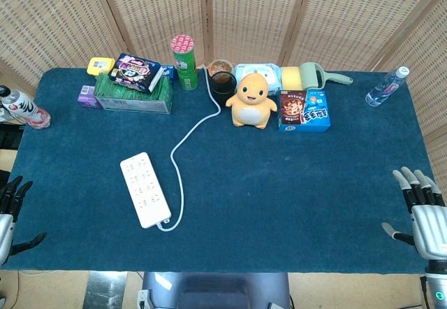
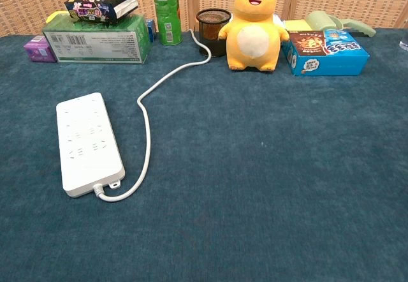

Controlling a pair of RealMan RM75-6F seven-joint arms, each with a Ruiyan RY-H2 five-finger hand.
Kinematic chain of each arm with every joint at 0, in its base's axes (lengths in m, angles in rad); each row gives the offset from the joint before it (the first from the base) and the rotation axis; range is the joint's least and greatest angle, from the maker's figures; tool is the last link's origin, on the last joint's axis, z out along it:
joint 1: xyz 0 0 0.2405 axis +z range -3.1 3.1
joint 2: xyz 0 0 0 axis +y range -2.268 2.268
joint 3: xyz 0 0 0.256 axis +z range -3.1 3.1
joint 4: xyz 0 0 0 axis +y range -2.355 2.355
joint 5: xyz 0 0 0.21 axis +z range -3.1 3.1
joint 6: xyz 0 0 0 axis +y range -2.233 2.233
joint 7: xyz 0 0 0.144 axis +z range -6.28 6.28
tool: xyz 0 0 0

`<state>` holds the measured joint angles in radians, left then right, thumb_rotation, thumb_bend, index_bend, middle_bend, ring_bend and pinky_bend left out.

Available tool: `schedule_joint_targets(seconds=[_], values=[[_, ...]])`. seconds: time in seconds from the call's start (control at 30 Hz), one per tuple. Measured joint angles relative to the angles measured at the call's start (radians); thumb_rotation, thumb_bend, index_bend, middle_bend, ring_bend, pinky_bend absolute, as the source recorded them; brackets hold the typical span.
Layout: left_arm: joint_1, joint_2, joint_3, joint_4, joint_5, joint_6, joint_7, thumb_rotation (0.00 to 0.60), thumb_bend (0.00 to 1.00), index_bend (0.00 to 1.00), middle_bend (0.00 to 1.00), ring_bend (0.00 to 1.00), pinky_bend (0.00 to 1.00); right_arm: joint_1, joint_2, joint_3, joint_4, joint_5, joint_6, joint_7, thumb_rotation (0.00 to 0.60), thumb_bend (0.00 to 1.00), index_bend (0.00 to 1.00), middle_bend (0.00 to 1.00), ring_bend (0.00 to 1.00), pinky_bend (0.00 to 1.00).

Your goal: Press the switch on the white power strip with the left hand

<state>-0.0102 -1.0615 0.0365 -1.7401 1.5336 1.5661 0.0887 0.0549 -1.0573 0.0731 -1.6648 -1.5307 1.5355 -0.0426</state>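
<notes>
The white power strip point(image 1: 144, 189) lies flat on the blue cloth left of centre, also plain in the chest view point(image 2: 88, 143). Its white cable point(image 1: 183, 148) loops from the near end back toward the far row of objects. I cannot make out the switch on it. My left hand point(image 1: 10, 214) hovers at the table's near left edge, fingers apart, holding nothing, well left of the strip. My right hand point(image 1: 422, 212) hovers at the near right edge with fingers spread and empty. Neither hand shows in the chest view.
Along the far edge stand a green box point(image 1: 134, 94) with a snack bag on top, a green tube can point(image 1: 185, 62), a dark cup point(image 1: 223, 82), an orange plush toy point(image 1: 252, 101) and a blue box point(image 1: 304, 110). Bottles lie at the far left point(image 1: 24, 106) and far right point(image 1: 386, 87).
</notes>
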Motion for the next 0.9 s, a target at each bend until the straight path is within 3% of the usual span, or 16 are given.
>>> schedule_joint_targets(seconds=[0.23,0.3,0.4,0.43,0.47,0.53,0.67,0.9], values=[[-0.002,0.001,-0.003,0.003,-0.009,-0.019,-0.004,0.600,0.05,0.00,0.00,0.00,0.11,0.004,-0.006,-0.004,0.005,-0.003,-0.010,0.000,0.600,0.00,0.04,0.01,0.00,0.00],[-0.005,0.002,-0.004,0.002,-0.009,-0.026,-0.009,0.600,0.05,0.00,0.05,0.02,0.13,0.004,-0.006,-0.004,0.002,-0.004,-0.009,0.001,0.600,0.00,0.04,0.01,0.00,0.00],[-0.010,-0.001,-0.009,-0.002,-0.001,-0.027,-0.032,0.600,0.07,0.00,0.44,0.30,0.33,0.004,-0.006,-0.001,0.001,-0.003,-0.005,0.001,0.600,0.00,0.04,0.01,0.00,0.00],[-0.013,-0.005,-0.010,-0.002,0.003,-0.028,-0.042,0.600,0.09,0.00,0.71,0.58,0.57,0.003,-0.006,-0.001,0.000,-0.002,-0.005,0.002,0.600,0.00,0.04,0.01,0.00,0.00],[-0.019,-0.011,-0.012,-0.001,0.010,-0.034,-0.056,0.600,0.12,0.00,0.89,0.81,0.79,0.003,-0.005,-0.001,0.000,-0.001,-0.006,0.002,0.600,0.00,0.04,0.01,0.00,0.00],[-0.030,-0.023,-0.013,0.000,0.022,-0.049,-0.072,0.600,0.18,0.00,1.00,0.99,0.99,0.003,-0.006,-0.002,0.001,0.000,-0.007,0.002,0.600,0.00,0.04,0.01,0.00,0.00],[-0.058,-0.049,-0.009,-0.002,0.037,-0.098,-0.114,0.600,0.38,0.00,1.00,1.00,1.00,0.003,-0.008,-0.004,0.003,-0.003,-0.008,0.008,0.600,0.00,0.04,0.01,0.00,0.00],[-0.137,-0.073,0.018,-0.034,0.053,-0.273,-0.207,0.600,0.47,0.00,1.00,1.00,1.00,0.005,-0.011,-0.005,0.008,-0.002,-0.014,0.014,0.600,0.00,0.03,0.01,0.00,0.00]])
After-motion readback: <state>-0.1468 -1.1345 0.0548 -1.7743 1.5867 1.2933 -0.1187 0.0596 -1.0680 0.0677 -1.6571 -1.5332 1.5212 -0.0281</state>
